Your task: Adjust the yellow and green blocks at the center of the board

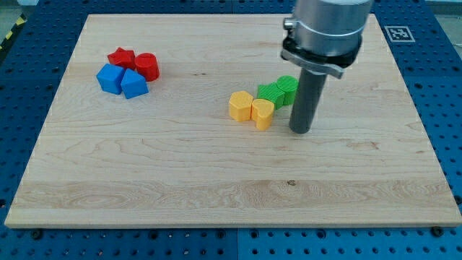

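Observation:
Two yellow blocks sit near the board's centre: a hexagon-like yellow block [240, 105] and a heart-like yellow block [263, 113] touching its right side. Two green blocks lie just behind them: a star-like green block [270, 93] and a round green block [287, 88], touching each other. My tip [300, 131] rests on the board just right of the heart-like yellow block and in front of the round green block, a small gap from both. The rod partly hides the round green block's right edge.
At the view's upper left a cluster holds a red star block [121, 58], a red cylinder [147, 66] and two blue blocks [110, 78] [133, 84]. The wooden board [231, 188] lies on a blue perforated table.

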